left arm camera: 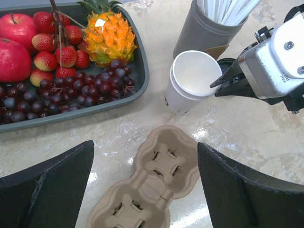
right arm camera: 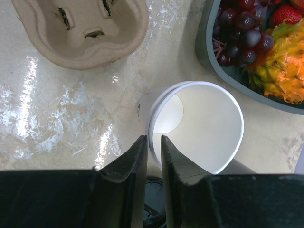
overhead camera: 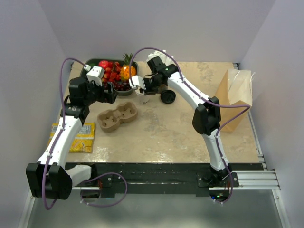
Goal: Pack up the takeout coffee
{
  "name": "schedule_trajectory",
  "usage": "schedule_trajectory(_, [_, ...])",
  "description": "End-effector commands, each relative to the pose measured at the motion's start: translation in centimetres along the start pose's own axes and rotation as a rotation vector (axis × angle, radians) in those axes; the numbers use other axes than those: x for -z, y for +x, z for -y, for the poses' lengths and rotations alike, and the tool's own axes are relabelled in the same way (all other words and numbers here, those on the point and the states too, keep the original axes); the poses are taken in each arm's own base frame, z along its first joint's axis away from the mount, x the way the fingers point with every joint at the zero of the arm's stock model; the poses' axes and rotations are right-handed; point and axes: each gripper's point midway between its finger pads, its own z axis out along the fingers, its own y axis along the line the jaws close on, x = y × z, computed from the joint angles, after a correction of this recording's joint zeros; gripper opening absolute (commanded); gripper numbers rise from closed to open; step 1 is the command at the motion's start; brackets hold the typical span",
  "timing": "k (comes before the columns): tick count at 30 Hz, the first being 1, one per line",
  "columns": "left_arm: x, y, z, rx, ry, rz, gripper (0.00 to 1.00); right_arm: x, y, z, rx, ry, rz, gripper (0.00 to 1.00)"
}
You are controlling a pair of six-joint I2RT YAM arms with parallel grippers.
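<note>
The white paper cup (right arm camera: pixel 204 123) stands open on the table (overhead camera: pixel 161 128), upper centre of the overhead view, just right of the fruit tray (left arm camera: pixel 140 71). The cup's inside is bare white. The right gripper (right arm camera: pixel 154 140) reaches it from the right, one finger inside the cup and one outside, and the two nearly meet, pinching the rim wall between them. The black lid (overhead camera: pixel 167 97) lies flat on the table just right of the cup, apart from it.

Behind the cup in the left wrist view, at the top, stands a grey cup of white straws (left arm camera: pixel 204 33), close beside it. Below the cup sits the brown pulp carrier (left arm camera: pixel 156 185), both wells unfilled. The left gripper (left arm camera: pixel 145 147) hangs over the carrier with its fingers spread wide, holding nothing.

The tray holds a pineapple, dark grapes (left arm camera: pixel 61 95), strawberries and red apples. A brown paper bag (overhead camera: pixel 235 97) stands at the table's right edge, and a yellow packet (overhead camera: pixel 80 137) lies at the left.
</note>
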Motion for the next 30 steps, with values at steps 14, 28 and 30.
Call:
schedule_trajectory(14, [-0.2,-0.8,-0.2,0.01,0.004,0.033,0.93,-1.0,0.4,0.2,0.017,0.0,-0.015,0.17])
schedule_trajectory(28, [-0.3,-0.8,-0.1,0.015,0.012,0.035,0.94,1.4,-1.9,2.2,0.03,0.082,0.029,0.32])
schedule_trajectory(30, [-0.3,-0.8,0.0,0.016,0.015,0.034,0.94,1.4,-2.0,2.2,0.025,0.082,0.029,0.31])
